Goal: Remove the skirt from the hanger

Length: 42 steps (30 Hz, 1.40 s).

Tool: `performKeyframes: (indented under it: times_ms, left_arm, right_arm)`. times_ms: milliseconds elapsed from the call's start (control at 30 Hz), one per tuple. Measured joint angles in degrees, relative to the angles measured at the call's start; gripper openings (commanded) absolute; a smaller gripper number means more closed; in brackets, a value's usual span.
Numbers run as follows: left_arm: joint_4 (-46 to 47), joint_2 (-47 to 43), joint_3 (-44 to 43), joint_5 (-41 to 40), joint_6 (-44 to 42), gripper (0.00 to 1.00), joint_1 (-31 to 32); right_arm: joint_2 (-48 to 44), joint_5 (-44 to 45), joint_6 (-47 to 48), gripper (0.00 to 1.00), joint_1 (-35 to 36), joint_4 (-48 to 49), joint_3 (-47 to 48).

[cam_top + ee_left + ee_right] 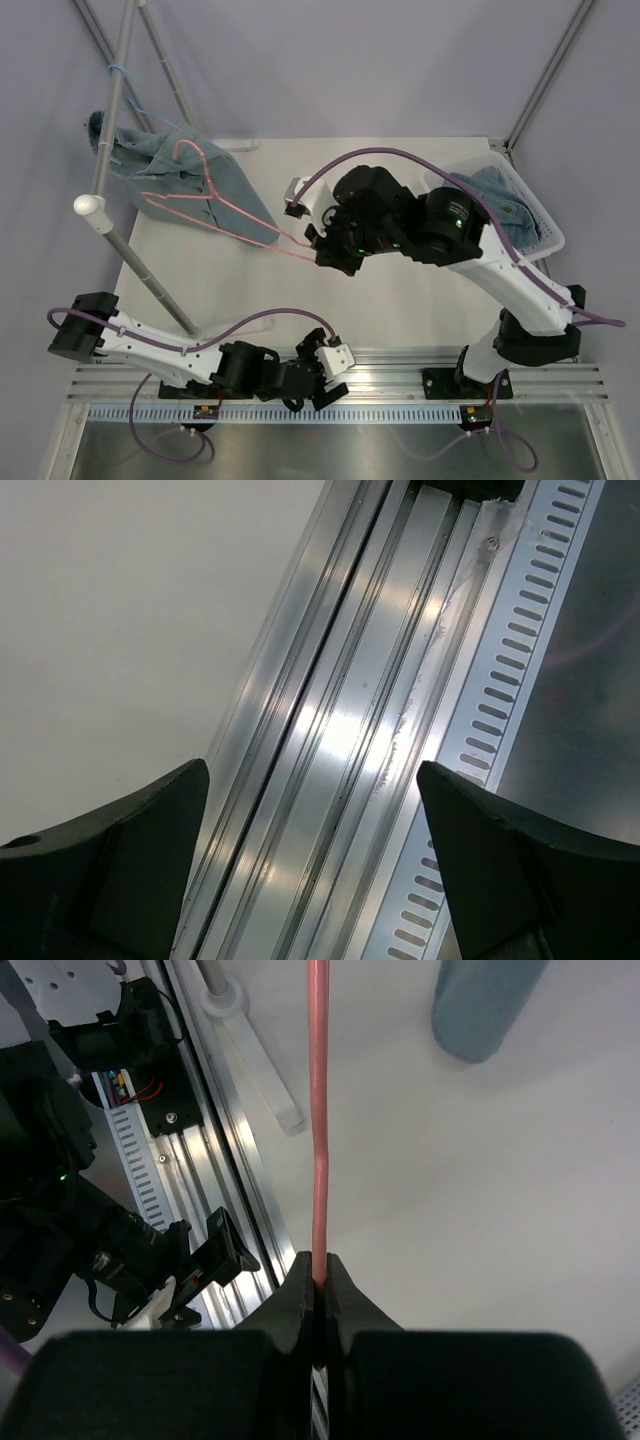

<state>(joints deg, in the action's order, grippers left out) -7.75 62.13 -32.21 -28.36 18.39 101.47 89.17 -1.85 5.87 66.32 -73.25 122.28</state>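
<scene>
Right gripper (pixel 320 1278) pressed tight on the pink hanger (pixel 215 195), pinching its tip.
The denim skirt (pixel 150 172) hangs from the rack on a blue hanger at the worktop's (pixel 400 300) far-left corner; the left gripper (pixel 312 780), jaws spread and holding nothing, hangs over the near-edge rail (pixel 350 730).

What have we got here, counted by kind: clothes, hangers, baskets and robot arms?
2 denim garments: the skirt and a second piece
2 hangers: one pink, one blue
1 white basket
2 robot arms: left arm, right arm
Total: 7
</scene>
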Motion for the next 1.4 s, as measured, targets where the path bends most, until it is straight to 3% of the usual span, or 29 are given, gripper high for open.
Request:
performKeyframes:
  times_ms: [133,233,633,967,1400]
  left_arm:
    - [0.1,-0.7,0.0,-1.0,0.9,0.89,0.3]
    - [0.0,-0.7,0.0,-1.6,2.1,0.89,0.7]
    - [-0.3,-0.9,3.4,-2.7,7.6,0.9,2.4]
    - [-2.0,5.2,1.7,-3.1,7.4,0.9,2.4]
    - [-2.0,7.1,0.7,-3.1,7.0,0.9,2.4]
  right_arm:
    - [12.0,-2.7,3.5,0.0,-0.2,-2.4,16.4]
    - [18.2,-4.6,5.6,0.0,-0.6,-2.1,22.2]
    - [24.8,-7.8,10.1,0.0,-1.9,-0.7,24.8]
    - [24.4,-1.6,10.7,0.0,-1.9,6.0,19.5]
    - [19.0,-0.4,10.0,0.0,-1.8,9.1,18.6]
